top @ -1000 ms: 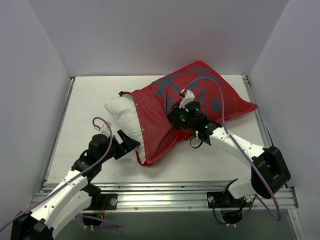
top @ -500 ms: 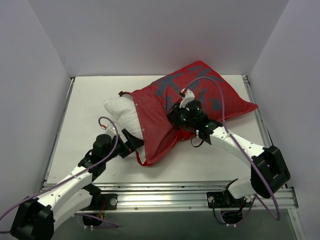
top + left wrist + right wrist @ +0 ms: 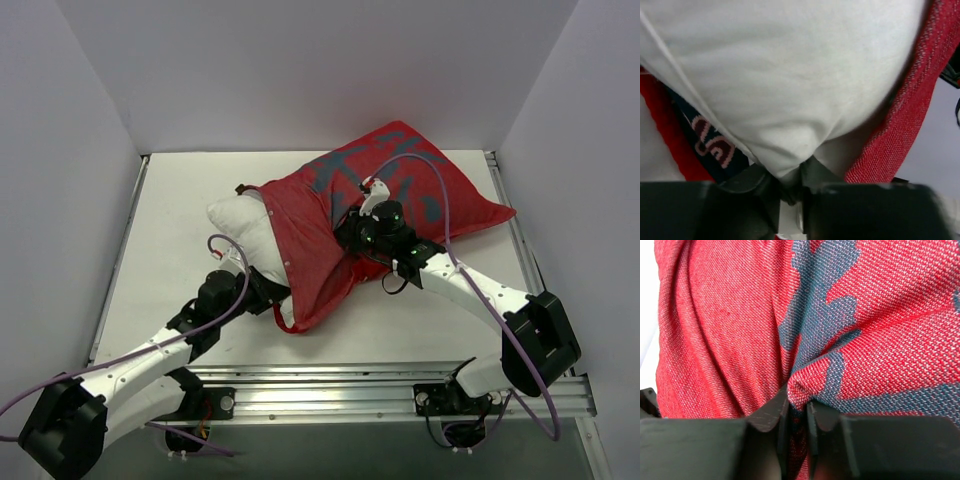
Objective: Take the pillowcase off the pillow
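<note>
The red pillowcase [image 3: 400, 190] with grey-blue markings lies across the table's middle and right. The white pillow [image 3: 245, 228] sticks out of its open left end. My left gripper [image 3: 268, 292] is at the pillow's near corner, shut on a pinch of white pillow fabric [image 3: 790, 165]; the navy lining [image 3: 710, 145] and red edge of the pillowcase [image 3: 910, 115] flank it. My right gripper [image 3: 350, 228] sits on top of the pillowcase's middle, shut on a fold of red fabric [image 3: 805, 385].
White walls enclose the table on three sides. An aluminium rail [image 3: 330, 385] runs along the near edge by the arm bases. A purple cable [image 3: 440, 190] loops over the pillowcase from the right arm.
My left arm has reached right and forward to the pillow's near corner, and its jaws have closed on the white fabric. The right gripper has stayed in place on the pillowcase.
</note>
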Available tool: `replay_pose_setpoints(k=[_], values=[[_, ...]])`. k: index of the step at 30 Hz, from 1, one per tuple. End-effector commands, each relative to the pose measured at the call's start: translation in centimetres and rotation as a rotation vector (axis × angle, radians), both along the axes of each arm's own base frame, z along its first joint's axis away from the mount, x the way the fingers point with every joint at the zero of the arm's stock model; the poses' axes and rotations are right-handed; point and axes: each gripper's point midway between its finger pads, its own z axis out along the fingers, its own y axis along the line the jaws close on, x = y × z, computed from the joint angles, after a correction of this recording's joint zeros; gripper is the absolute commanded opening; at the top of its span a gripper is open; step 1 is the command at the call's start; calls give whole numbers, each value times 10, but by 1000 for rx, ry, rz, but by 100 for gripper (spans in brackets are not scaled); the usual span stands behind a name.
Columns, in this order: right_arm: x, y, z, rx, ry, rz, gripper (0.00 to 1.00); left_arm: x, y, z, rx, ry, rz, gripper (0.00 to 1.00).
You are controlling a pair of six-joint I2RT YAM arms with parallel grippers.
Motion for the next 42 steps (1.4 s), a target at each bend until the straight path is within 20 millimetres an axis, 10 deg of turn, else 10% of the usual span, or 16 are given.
replay_pose_setpoints(k=[1, 4, 11, 22, 42], values=[[-1, 8, 18, 38, -33, 16, 11, -1, -22, 36, -61, -95, -70, 18], [-10, -6, 15, 28, 4, -44, 28, 1, -28, 46, -66, -112, -85, 3], [-52, -44, 5, 50, 107, -160, 64, 14, -37, 91, -97, -225, -62, 2], [-112, -56, -4, 189, 228, -128, 65, 43, -51, 136, -71, -331, 13, 2], [-123, -79, -12, 222, 287, -261, 63, 82, -81, 148, -31, -365, 44, 2]])
